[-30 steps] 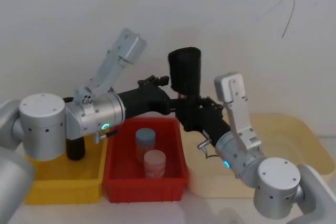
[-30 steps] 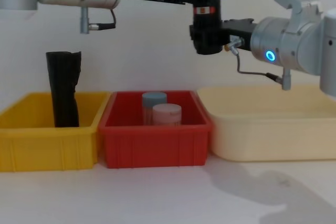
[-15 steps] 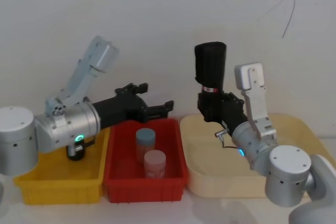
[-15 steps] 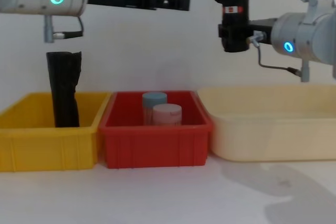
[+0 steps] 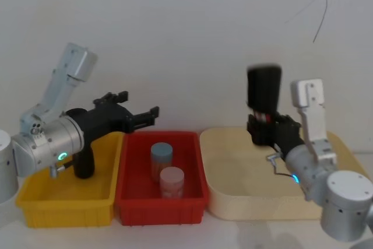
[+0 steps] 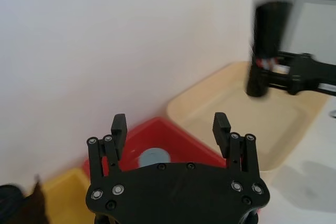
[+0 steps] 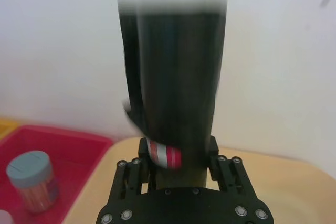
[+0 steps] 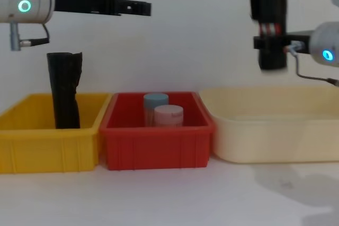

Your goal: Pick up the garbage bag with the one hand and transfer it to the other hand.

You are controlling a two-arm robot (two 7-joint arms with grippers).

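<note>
Garbage bag [image 5: 264, 88]: upright in air over cream tray [image 5: 233, 205], lower part at red-white label clamped in right jaws. Likely light, soft crinkled film, slippery, so squeeze firmly near label. Left jaws apart, empty, well apart from bag, above yellow bin [image 5: 64, 211] and red bin [image 5: 160, 209].

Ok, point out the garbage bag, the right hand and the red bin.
garbage bag [image 5: 264, 88], head view, upper roll body.
right hand [image 7: 177, 150], right wrist view, midway between fingertips.
red bin [image 5: 160, 211], head view, front wall.
</note>
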